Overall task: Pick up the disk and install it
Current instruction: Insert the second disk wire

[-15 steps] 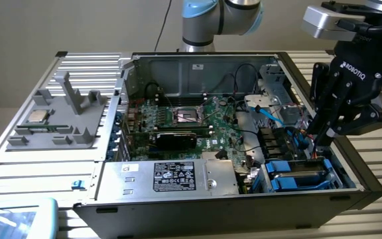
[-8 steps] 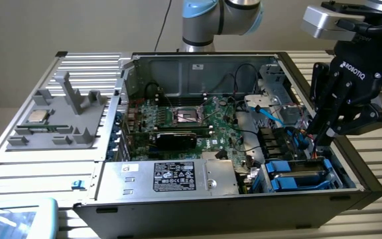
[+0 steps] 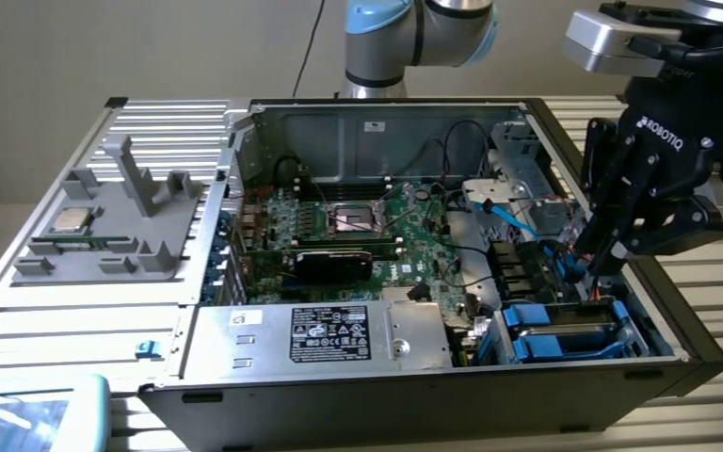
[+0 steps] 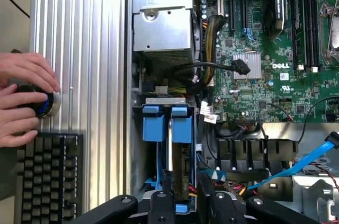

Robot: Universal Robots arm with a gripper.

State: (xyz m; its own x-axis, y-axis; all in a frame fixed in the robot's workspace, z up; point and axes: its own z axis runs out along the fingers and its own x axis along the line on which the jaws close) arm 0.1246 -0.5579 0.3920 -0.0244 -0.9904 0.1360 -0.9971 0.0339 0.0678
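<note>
In the wrist view the disk (image 4: 179,166) stands on edge in the drive cage (image 4: 139,144) of the open computer case, a blue carrier tab showing at its near end. My gripper (image 4: 183,196) is part open at the disk, one black finger on each flat side. Two blue carrier tabs (image 4: 181,126) sit at the cage's far end. In the exterior view my gripper (image 3: 601,259) reaches down inside the case wall at the exterior view's right, just above the blue drive cage (image 3: 563,330), and its fingers leave the disk in view.
The power supply (image 3: 324,334) sits beside the cage, the motherboard (image 3: 361,226) behind it. A blue cable (image 4: 302,163) and black cables run close to the cage. A grey fixture with a processor chip (image 3: 72,219) lies outside. A person's hands (image 4: 24,99) rest beside a keyboard (image 4: 47,176).
</note>
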